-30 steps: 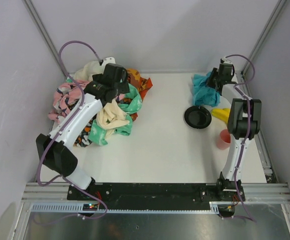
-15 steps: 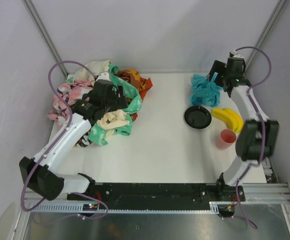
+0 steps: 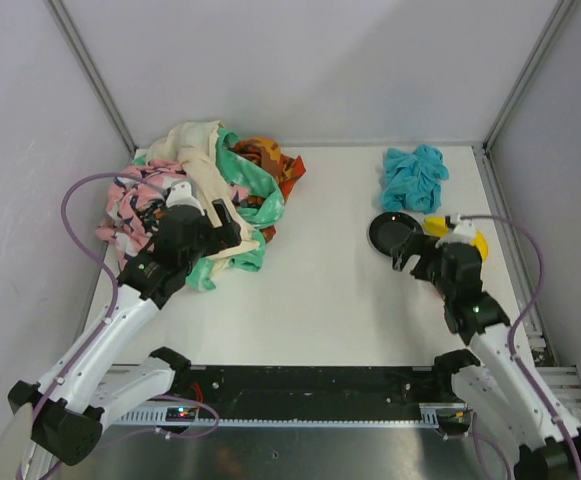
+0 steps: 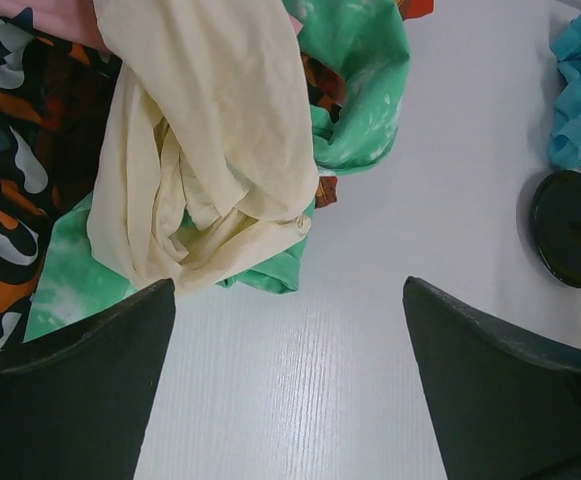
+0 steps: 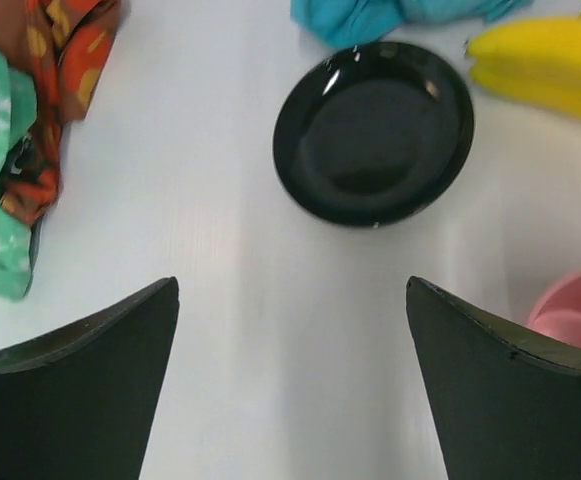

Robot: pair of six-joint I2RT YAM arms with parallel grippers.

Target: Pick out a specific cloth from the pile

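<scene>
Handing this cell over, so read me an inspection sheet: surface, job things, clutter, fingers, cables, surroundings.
Surface: white table, no stains seen.
Job's things: turquoise cloth lies alone far right, apart from the pile far left.
Clutter: black plate, bananas, pink cup, all right side.
Grippers: left gripper and right gripper, fingers open, holding nothing.
Cables: purple cable loops off each arm.
Surroundings: grey walls, metal posts.

We find a flat white table (image 3: 320, 290) carrying five items. A multicoloured heap of soft cloths (image 3: 205, 195) occupies the far left. A crumpled turquoise-blue fabric piece (image 3: 414, 178) lies far right, well apart from the heap. Just nearer sits a round glossy black plate (image 3: 390, 232), with yellow bananas (image 5: 540, 65) beside it and a pink cup (image 5: 570, 312) near them.
</scene>
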